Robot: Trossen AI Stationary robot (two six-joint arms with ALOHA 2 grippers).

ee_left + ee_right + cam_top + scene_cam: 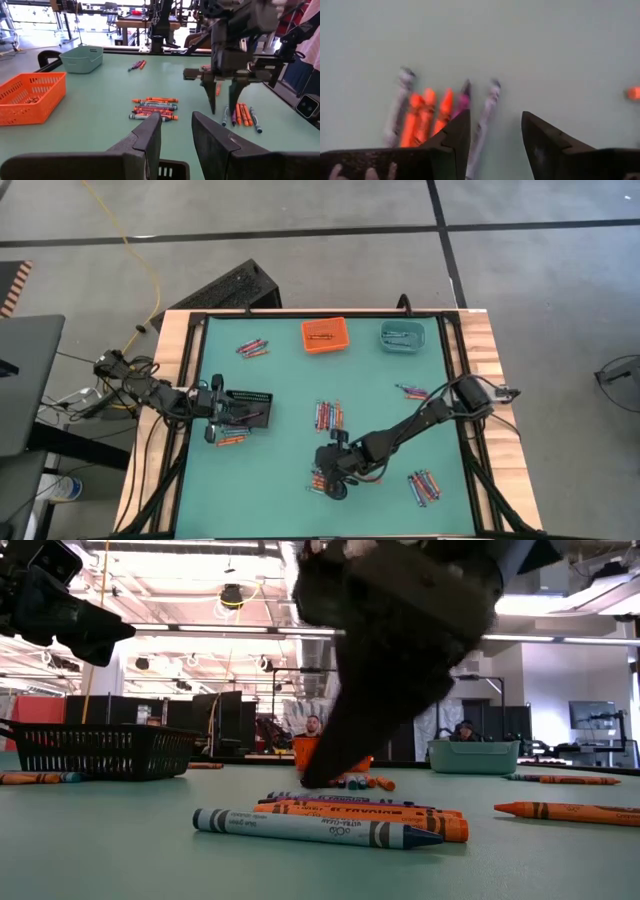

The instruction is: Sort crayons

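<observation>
Crayons lie in small groups on the green table. One group (320, 478) is under my right gripper, one is at the centre (329, 415), and one is beside the black bin (232, 438). My right gripper (335, 480) points down over the near group, open and empty. Its fingertips (212, 107) are low over the table. In the right wrist view (495, 117) a pale purple crayon (485, 115) lies under the gap, with orange crayons (427, 112) beside it. My left gripper (176, 120) is open and empty above the black bin (250, 405).
An orange bin (324, 335) and a teal bin (402, 335) stand at the far edge. More crayons lie at the far left (252, 347), at the right (412, 392) and at the near right (424, 485). People sit in the room beyond the table (313, 727).
</observation>
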